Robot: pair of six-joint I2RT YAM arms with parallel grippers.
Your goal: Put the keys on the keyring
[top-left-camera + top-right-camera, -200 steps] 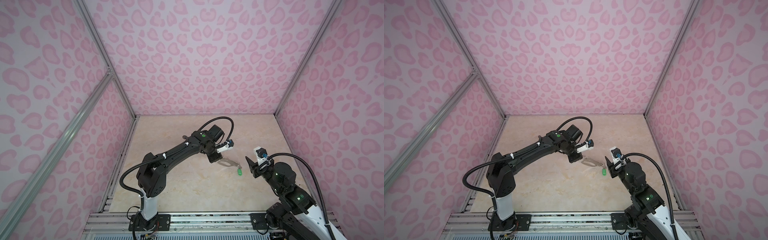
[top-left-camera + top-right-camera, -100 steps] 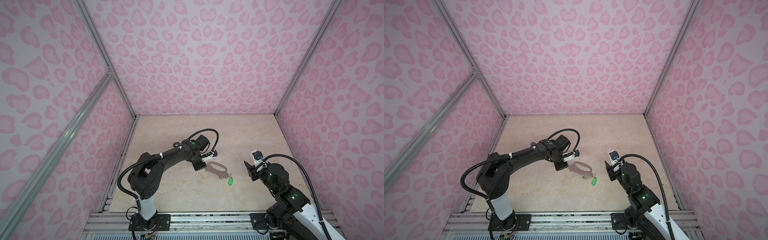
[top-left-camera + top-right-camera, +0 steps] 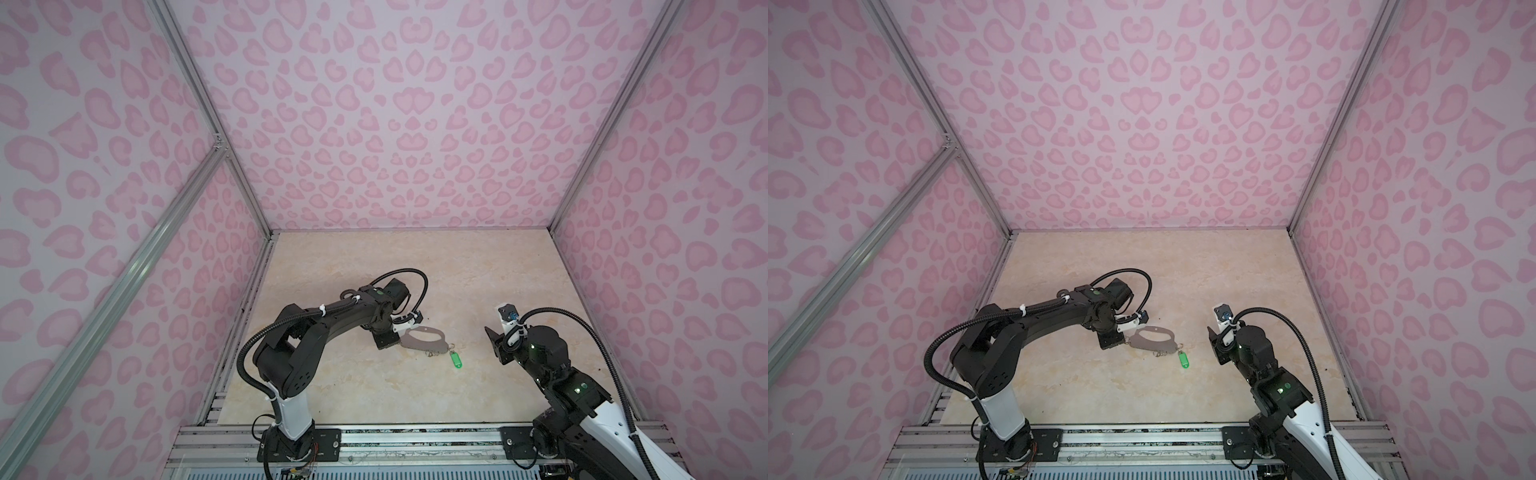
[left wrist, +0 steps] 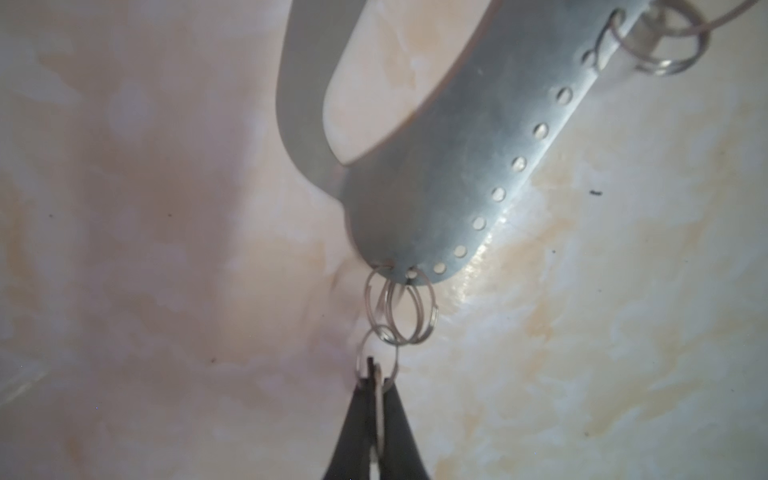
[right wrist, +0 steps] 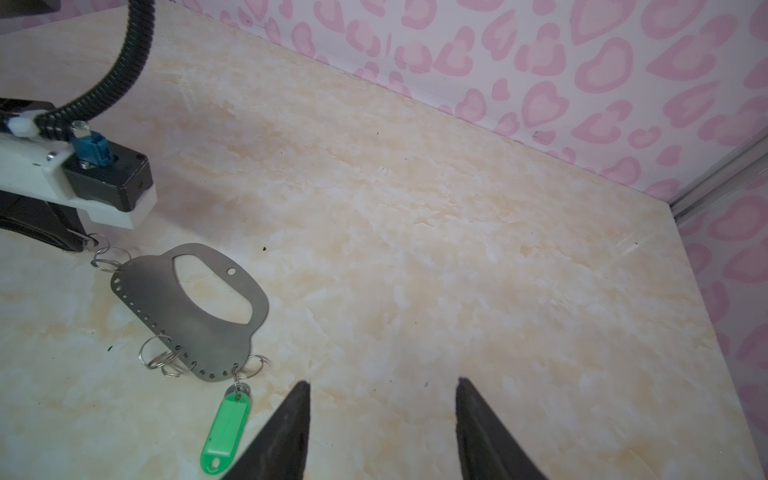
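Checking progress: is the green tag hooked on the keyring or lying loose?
Hooked on. In the right wrist view the green tag hangs from a wire ring threaded through an edge hole of the keyring.

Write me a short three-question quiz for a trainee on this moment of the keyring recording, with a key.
1. True or false: the right gripper is open and holds nothing.
2. Short answer: is the green tag attached at the end of the metal plate near the left gripper, or at the far end?
3. Pick one: the left gripper is closed on A) the green tag, B) a small wire ring chained to the plate, C) nothing.
Key: 1 true; 2 the far end; 3 B.
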